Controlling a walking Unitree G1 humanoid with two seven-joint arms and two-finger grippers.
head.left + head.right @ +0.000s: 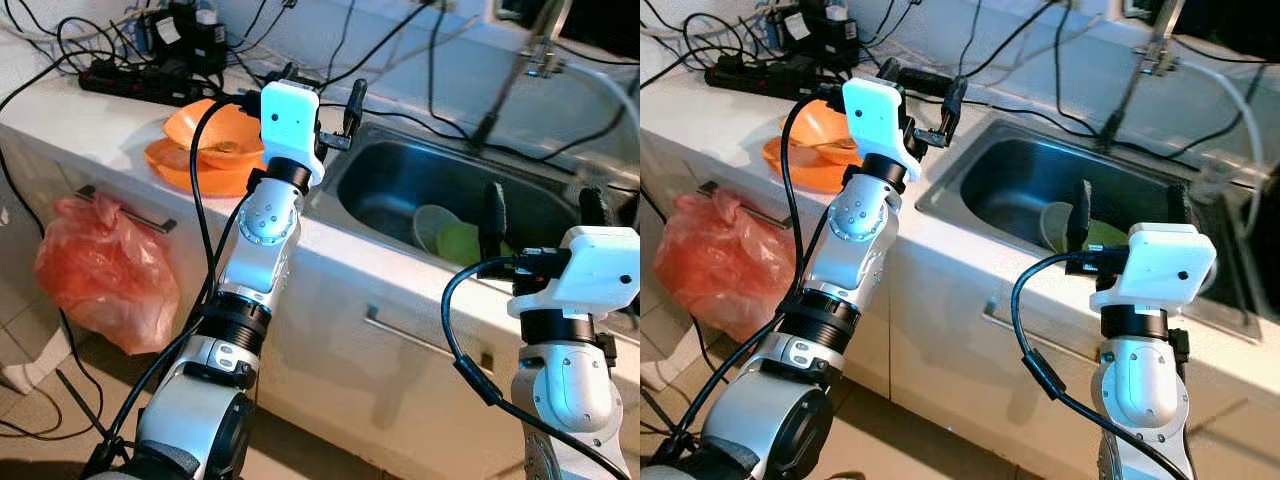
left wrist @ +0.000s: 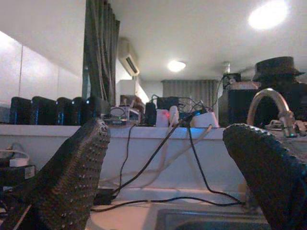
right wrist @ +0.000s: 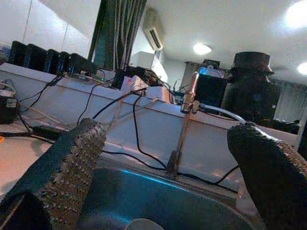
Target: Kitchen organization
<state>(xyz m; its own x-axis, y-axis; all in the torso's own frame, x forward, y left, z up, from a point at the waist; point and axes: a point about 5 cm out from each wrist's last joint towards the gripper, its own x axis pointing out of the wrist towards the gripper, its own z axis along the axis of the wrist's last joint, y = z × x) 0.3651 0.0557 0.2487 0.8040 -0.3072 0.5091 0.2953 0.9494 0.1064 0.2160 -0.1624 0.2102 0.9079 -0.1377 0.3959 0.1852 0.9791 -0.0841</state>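
Both hands open and empty over the table edge by the sink.

The left hand point(image 1: 322, 105) hovers with its studded black fingers point(image 2: 72, 177) spread, above the pale table point(image 1: 90, 120) between the orange bowls point(image 1: 205, 145) and the steel sink point(image 1: 400, 190). The right hand point(image 1: 545, 215) stands at the sink's near rim, fingers point(image 3: 72, 158) likewise apart, holding nothing. In the basin lie a round pale plate point(image 1: 430, 225) and a green plate point(image 1: 460, 242), touching. The bowls are glossy, stacked, near a black power strip point(image 1: 130, 82) and tangled cables. A crumpled red plastic bag point(image 1: 95, 270) hangs from a cupboard handle below. The right wrist view shows the thin metal tap point(image 3: 184, 129) upright behind the basin, which the head views crop.
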